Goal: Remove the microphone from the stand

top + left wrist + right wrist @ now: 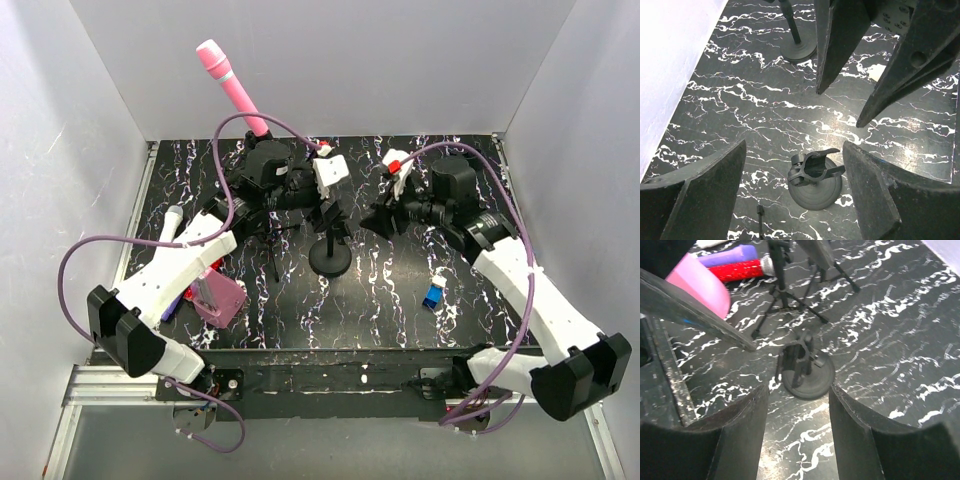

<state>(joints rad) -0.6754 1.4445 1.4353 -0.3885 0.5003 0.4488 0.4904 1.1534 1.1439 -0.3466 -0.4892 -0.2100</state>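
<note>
Microphone: a pink microphone (pixel 232 82) is seen high at the back left, tilted, with its head up against the white wall.
Microphone, lower end: it is hidden behind the left arm's wrist, so what carries it cannot be told.
Microphone and jaws: it is not seen between either pair of jaws in the wrist views.
Stand: a short round-based stand (pixel 816 192) is set upright near the middle of the tabletop (pixel 400 310).
Clip: the clip (pixel 815 167) on top of the stand is seen empty and open.
Left gripper: the left gripper (pixel 795 145) is held above the stand with its jaws spread wide and released. The clip is framed in the gap below and nothing is touched.
Right gripper: the right gripper (pixel 797 390) is faced toward the stand from the other side. Its jaws are parted and nothing is gripped.
Opposite fingers: two dark pointed fingers (pixel 840 40) are seen across the stand in the left wrist view.
Tripod: a tripod stand (pixel 272 240) is placed just left of the round-based stand, its legs splayed on the marbled surface.
Left side: a pink box (pixel 218 297) is found near the left arm. A purple microphone (pixel 730 252) and a red microphone (pixel 737 271) are laid side by side next to it.
Right side: a small blue object (pixel 434 296) is left on the tabletop, well apart from the stand.
Cables: purple cables (pixel 75 260) are looped over both arms.
</note>
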